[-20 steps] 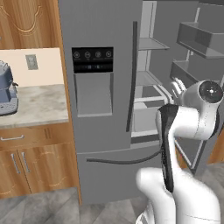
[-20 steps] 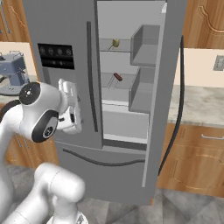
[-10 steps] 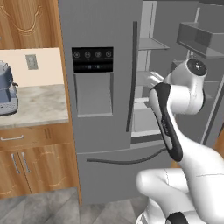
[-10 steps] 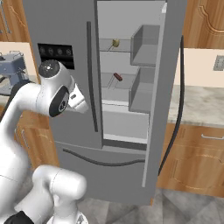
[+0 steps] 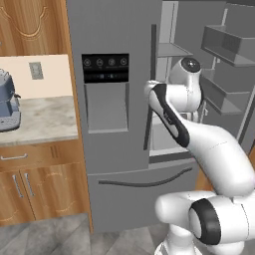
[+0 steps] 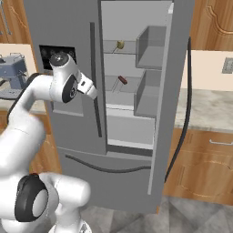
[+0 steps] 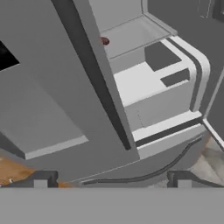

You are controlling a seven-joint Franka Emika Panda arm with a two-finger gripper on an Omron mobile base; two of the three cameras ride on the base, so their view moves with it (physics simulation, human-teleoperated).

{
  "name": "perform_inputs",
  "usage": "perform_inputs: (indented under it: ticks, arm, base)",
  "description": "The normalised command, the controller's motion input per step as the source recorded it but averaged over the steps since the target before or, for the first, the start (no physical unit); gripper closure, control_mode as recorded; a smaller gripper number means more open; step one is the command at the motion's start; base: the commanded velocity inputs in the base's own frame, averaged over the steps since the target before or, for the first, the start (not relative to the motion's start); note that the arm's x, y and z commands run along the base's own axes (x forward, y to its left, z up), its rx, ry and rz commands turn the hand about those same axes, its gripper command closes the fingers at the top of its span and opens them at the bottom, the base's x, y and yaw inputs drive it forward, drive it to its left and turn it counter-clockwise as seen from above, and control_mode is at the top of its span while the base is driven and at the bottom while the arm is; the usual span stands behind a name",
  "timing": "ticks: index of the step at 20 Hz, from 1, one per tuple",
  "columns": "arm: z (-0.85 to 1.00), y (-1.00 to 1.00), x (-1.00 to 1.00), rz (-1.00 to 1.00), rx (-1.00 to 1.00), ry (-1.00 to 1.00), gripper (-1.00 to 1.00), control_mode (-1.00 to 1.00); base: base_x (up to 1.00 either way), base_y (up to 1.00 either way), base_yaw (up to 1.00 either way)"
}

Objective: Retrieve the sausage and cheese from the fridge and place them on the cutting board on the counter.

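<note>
The end effector (image 7: 112, 186), jaws spread wide and empty, faces the open fridge (image 6: 136, 109), where the cheese (image 6: 120, 44) sits near an upper shelf's front edge: judged light, firm, graspable across its short flanks.

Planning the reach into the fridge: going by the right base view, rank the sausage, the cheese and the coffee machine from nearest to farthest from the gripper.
1. Sausage: on the middle fridge shelf, just right of the gripper.
2. Cheese: one shelf higher, up and to the right.
3. Coffee machine: on the counter, far left, past the closed fridge door.
</note>
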Motion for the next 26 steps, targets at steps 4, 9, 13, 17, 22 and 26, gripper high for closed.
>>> perform_inputs:
  ticks: [4,9,13,17,22,26]
  arm:
    - [-0.24,0.0,0.8,0.18,-0.18,-0.03,-1.0,-1.0]
    - [0.0,0.01,0.69,0.06,-0.15,-0.03,-1.0,-1.0]
    - [-0.09,0.0,0.81,0.0,-0.15,-0.01,-1.0,-1.0]
    - [-0.11,0.0,0.78,0.0,-0.08,-0.02,-1.0,-1.0]
    - [-0.11,0.0,0.68,0.0,-0.01,-0.01,-1.0,-1.0]
    - [-0.04,0.0,0.52,0.0,-0.02,0.0,-1.0,-1.0]
  base:
    - [0.0,0.0,0.0]
    - [0.0,0.0,0.0]
    - [0.0,0.0,0.0]
    - [0.0,0.0,0.0]
    - [0.0,0.0,0.0]
    - [0.0,0.0,0.0]
